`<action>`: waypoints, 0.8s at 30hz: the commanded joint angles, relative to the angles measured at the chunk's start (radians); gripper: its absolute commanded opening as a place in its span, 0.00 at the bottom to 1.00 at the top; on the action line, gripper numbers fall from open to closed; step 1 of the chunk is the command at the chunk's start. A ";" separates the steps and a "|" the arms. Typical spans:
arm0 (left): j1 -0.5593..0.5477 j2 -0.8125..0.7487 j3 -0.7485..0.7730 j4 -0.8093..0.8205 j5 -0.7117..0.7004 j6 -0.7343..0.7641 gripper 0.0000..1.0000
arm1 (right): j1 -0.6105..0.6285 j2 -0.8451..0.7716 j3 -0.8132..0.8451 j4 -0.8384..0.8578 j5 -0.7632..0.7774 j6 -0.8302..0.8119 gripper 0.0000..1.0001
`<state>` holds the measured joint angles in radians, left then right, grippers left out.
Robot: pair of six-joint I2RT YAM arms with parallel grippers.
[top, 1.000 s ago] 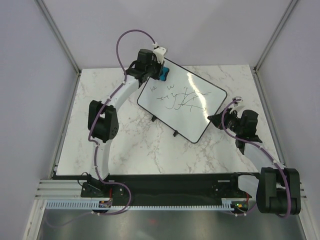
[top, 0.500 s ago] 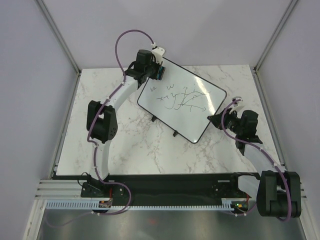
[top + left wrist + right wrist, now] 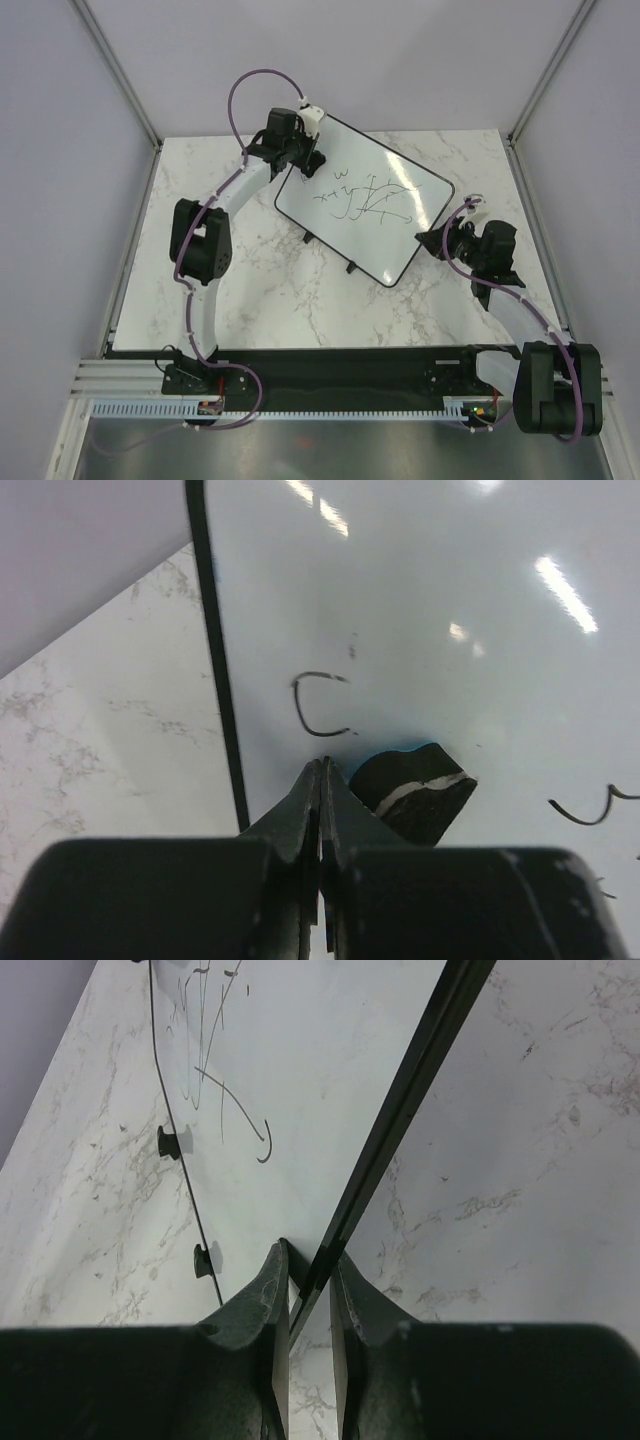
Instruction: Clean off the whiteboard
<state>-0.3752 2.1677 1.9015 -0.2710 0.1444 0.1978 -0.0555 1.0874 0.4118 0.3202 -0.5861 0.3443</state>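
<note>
The whiteboard point(image 3: 395, 235) lies at an angle on the marble table, with dark scribbles point(image 3: 360, 198) across its middle. My left gripper point(image 3: 305, 165) is at the board's far left corner, its jaws shut together and tips on the white surface point(image 3: 450, 580) in the left wrist view point(image 3: 321, 765). A small dark eraser point(image 3: 415, 795) with a blue rim and a white stripe rests on the board against the right finger. A "C" mark point(image 3: 318, 705) sits just ahead of the tips. My right gripper point(image 3: 430, 240) is shut on the board's black frame point(image 3: 400, 1110), also in the right wrist view point(image 3: 308, 1265).
The board's two black feet point(image 3: 170, 1142) show along its near edge. Marble tabletop point(image 3: 270, 290) surrounds the board. Grey walls close in the back and sides. The black rail with both arm bases point(image 3: 350, 365) runs along the near edge.
My left gripper has moved left and down from the board's top edge onto its corner. The blue eraser, seen beside it earlier, is now at its fingertips in the top view, its dark side showing. The right arm has not moved.
</note>
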 commanded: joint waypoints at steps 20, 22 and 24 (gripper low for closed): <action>-0.094 -0.344 -0.492 -0.030 0.152 0.107 0.02 | -0.010 -0.006 -0.007 0.017 0.095 -0.091 0.00; -0.094 -0.348 -0.481 -0.030 0.152 0.107 0.02 | -0.012 -0.009 -0.007 0.017 0.094 -0.093 0.00; -0.096 -0.362 -0.476 -0.030 0.152 0.107 0.02 | -0.012 -0.012 -0.008 0.019 0.094 -0.093 0.00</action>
<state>-0.4706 1.8732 1.3937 -0.3145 0.2726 0.2684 -0.0551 1.0874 0.4118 0.3183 -0.5823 0.3439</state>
